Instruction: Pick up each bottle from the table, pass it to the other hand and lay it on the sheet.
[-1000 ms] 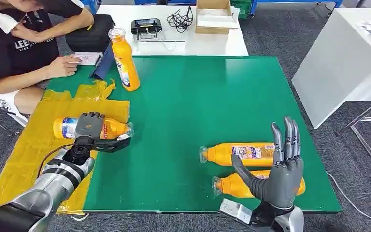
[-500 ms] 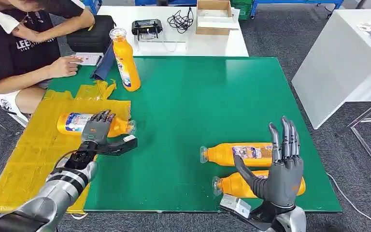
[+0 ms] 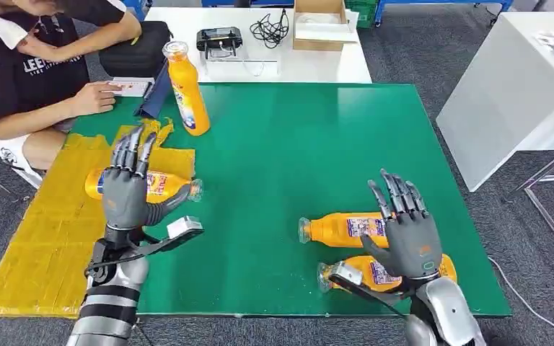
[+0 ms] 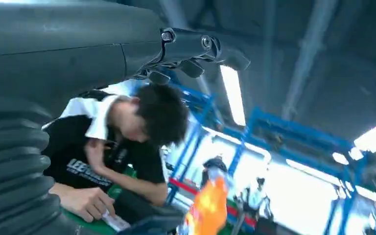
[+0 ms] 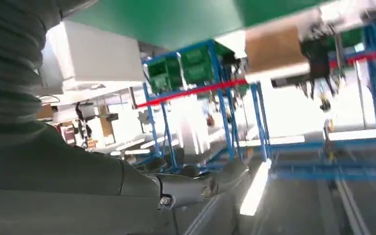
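Note:
An orange bottle (image 3: 160, 184) lies on its side on the yellow sheet (image 3: 36, 238), its cap toward the green table. My left hand (image 3: 128, 189) is raised in front of it, fingers spread, holding nothing. Two more orange bottles lie near the table's front right: one (image 3: 335, 229) farther back and one (image 3: 353, 274) at the edge. My right hand (image 3: 404, 229) hovers above them, fingers spread and empty. A fourth bottle (image 3: 186, 90) stands upright at the back left; the left wrist view shows it blurred (image 4: 206, 205).
A person (image 3: 36, 68) sits at the back left with a hand (image 3: 97, 97) on the green table (image 3: 296, 144). A white table (image 3: 324, 61) behind holds a cardboard box (image 3: 319, 23), cables and a black device (image 3: 218, 40). Another white table (image 3: 512, 79) stands to the right.
My left hand has let go of the bottle on the sheet and lifted with fingers spread. My right hand has tilted forward over the two lying bottles.

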{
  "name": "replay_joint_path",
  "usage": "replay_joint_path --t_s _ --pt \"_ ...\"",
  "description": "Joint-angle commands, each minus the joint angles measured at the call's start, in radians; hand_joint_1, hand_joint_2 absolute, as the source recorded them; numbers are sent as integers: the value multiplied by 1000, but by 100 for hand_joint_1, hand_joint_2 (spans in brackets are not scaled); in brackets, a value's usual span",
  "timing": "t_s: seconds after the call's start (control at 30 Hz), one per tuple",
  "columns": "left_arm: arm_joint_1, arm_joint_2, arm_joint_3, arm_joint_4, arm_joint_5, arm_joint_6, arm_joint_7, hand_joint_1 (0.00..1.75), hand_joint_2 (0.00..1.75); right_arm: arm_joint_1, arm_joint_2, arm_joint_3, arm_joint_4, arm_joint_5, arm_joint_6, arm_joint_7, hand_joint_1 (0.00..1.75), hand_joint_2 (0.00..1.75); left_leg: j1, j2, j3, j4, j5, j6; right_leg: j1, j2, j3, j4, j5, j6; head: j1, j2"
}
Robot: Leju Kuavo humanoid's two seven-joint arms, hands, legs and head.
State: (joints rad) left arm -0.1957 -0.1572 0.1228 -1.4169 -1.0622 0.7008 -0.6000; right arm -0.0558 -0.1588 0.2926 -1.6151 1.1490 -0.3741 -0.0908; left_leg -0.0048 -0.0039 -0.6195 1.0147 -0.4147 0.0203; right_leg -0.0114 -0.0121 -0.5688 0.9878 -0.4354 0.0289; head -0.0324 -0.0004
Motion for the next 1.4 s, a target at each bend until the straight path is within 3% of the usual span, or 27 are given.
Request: replay_joint_path --t_s 0.03,0.27,0.83,1.17,1.4 --pt "16 66 -225 -65 232 -3 105 0 175 -232 -109 24 341 -79 115 -62 0 175 1 1 1 0 1 -1 1 1 1 -1 1 0 0 0" --pt "37 100 -304 -126 516 -76 86 0 175 -301 -63 60 485 -106 156 -66 0 175 1 4 3 -1 1 0 1 4 3 -1 1 0 0 0" --pt "15 89 -305 -86 605 -27 14 0 175 -335 -33 136 625 -343 305 -145 0 175 1 0 0 -1 2 0 1 0 1 0 1 0 0 0" --pt "6 78 -305 -75 614 -21 19 0 175 -415 -42 204 768 -201 257 46 0 175 1 0 1 -1 2 0 1 1 2 0 1 -1 0 0" --pt "-4 64 -307 -59 603 -27 32 0 175 -475 -12 231 910 -77 282 167 0 175 1 0 1 -1 2 0 1 0 2 -1 0 -1 0 0"
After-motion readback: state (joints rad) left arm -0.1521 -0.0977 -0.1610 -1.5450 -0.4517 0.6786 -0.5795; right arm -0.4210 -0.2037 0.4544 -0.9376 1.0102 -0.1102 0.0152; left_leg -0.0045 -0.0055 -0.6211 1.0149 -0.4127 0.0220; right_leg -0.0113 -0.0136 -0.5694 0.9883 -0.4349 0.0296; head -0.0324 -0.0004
